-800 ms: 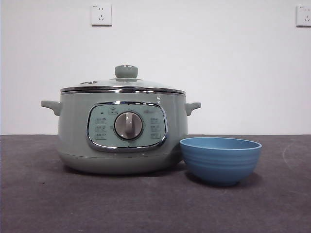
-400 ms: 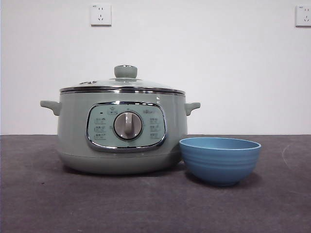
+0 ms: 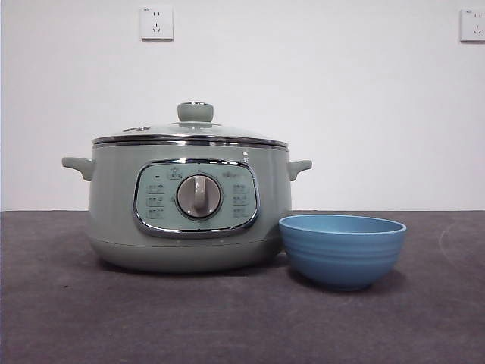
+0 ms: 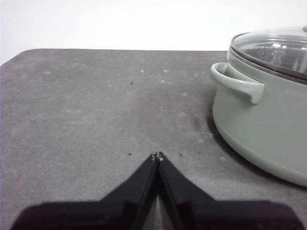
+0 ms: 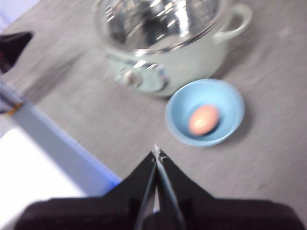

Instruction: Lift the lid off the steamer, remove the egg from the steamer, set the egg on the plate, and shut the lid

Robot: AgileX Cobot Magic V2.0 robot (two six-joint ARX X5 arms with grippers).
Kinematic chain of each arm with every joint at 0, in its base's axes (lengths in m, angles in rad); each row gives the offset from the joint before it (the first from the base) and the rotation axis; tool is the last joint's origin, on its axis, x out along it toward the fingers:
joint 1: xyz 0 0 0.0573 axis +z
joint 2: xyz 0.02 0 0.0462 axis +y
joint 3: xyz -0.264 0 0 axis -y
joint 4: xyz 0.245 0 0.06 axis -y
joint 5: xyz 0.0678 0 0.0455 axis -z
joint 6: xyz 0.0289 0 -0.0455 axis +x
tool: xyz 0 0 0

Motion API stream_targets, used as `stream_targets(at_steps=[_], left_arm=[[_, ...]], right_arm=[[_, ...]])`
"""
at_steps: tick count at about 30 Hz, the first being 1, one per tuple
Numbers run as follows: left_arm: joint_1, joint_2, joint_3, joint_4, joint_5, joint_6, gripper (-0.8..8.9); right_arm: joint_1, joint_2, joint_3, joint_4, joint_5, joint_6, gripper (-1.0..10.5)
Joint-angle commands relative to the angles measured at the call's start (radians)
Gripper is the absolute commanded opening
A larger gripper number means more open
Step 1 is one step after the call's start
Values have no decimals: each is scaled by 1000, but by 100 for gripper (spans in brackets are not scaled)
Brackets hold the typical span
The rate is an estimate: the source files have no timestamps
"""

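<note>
The sage-green steamer (image 3: 189, 205) stands on the dark table with its shiny lid (image 3: 189, 135) seated on it, knob up. The blue plate (image 3: 342, 249), a bowl, sits just right of it. In the right wrist view the egg (image 5: 204, 120) lies inside the plate (image 5: 225, 103), below the steamer (image 5: 168, 62) and its lid (image 5: 158, 21). My right gripper (image 5: 157, 152) is shut and empty, high above the table near the plate. My left gripper (image 4: 157, 155) is shut and empty over bare table beside the steamer (image 4: 264, 124), whose lid (image 4: 276, 48) is on.
A white wall with two sockets (image 3: 156, 23) stands behind the table. The table's edge and a pale floor (image 5: 43, 182) show in the right wrist view. Dark mat (image 4: 96, 110) stretches away from the left gripper.
The front picture has shifted very slightly; the steamer, lid and plate stand as before.
</note>
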Motion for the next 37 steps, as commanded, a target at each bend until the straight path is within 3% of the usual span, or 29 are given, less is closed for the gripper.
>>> stream_targets(at_steps=[1,5,11,17,22,27,37], left_arm=[[4,-3,-14,5,0,-6,-3],[4,-3,-14,5,0,-6,-3],[4,-3,-14,5,0,-6,-3],[4,-3,-14,5,0,-6,-3],[4,-3,-14,5,0,-6,-3],[4,-3,-14,5,0,-6,-3],[4,-3,-14,5,0,-6,-3]], right_arm=[[-78,-55,-34,119,-12,-39,0],[-227,-170,-160,314,-80,-34,0],[-397,-366,-487,615,-73,-34,0],[-454,-520,-766,818,-70,-32,0],[-454,-598,-893,857,-51,-17,0],[-454,-637,-980,877,17,58,0],[-453,-637,-983,799,59,63,0]])
